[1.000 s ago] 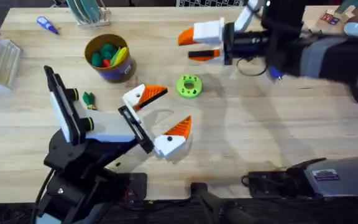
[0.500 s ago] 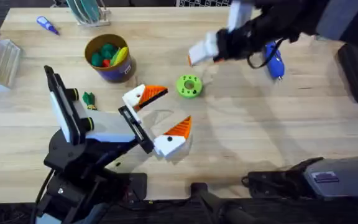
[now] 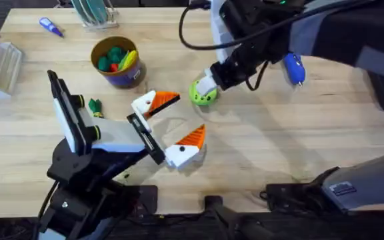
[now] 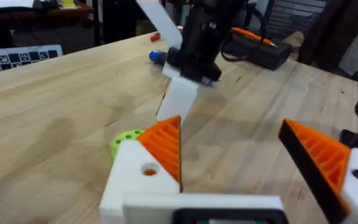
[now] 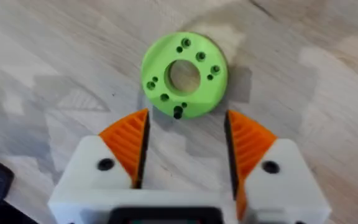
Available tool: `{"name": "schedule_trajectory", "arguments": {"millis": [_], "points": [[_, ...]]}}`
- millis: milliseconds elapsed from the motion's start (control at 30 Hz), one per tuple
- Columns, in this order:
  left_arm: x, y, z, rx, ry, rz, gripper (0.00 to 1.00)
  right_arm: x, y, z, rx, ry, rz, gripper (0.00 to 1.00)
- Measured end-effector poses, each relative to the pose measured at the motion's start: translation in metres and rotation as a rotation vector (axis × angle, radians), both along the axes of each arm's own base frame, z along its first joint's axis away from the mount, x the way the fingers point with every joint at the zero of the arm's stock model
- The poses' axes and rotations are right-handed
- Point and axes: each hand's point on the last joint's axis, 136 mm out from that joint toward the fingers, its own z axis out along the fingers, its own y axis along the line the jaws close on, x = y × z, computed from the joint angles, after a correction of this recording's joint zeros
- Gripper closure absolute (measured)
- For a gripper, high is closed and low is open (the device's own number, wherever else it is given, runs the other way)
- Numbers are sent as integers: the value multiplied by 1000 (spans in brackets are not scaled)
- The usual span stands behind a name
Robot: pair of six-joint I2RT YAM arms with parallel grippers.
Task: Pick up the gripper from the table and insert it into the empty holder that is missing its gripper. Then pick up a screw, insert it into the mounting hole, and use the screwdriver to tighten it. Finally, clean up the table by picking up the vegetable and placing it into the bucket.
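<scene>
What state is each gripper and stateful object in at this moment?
Left gripper: open, holding nothing, low over the table.
Right gripper: open, poised just short of the green disc.
Green disc: flat on the table, ungrasped.
Bucket: upright, toys inside.
Vegetable: on the table, outside the bucket.

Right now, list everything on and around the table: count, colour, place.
bucket: 1, yellow rim, ochre wall, far left, holding green, red and yellow toys.
vegetable: 1, dark green with an orange end, on the table near side of the bucket.
disc: 1, lime green with holes, mid table, under the right gripper.
screwdriver: 1, bright blue, far right, partly behind the right arm.
pen-like tool: 1, blue, far left corner.
clear box: 1, see-through, left edge.
rack: 1, holding teal plates, far edge.
left gripper: white mounts, orange tips, open, resting low near the middle.
right gripper: white mounts, orange tips, open over the disc.
</scene>
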Motion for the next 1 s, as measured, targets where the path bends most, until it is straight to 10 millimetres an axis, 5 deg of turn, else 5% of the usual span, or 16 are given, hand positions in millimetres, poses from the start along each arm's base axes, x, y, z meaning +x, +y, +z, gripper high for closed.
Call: {"name": "schedule_trajectory", "arguments": {"millis": [333,367,467,1000], "points": [[0,0,0,0,0,0,15,-9,9,-10,-85,-28,50,459],[0,0,0,0,0,0,14,-9,10,-14,-106,-33,56,553],[0,0,0,0,0,0,15,-7,12,-19,-114,-36,61,627],[0,0,0,0,0,0,15,-7,19,-23,-122,-49,76,765]]}}
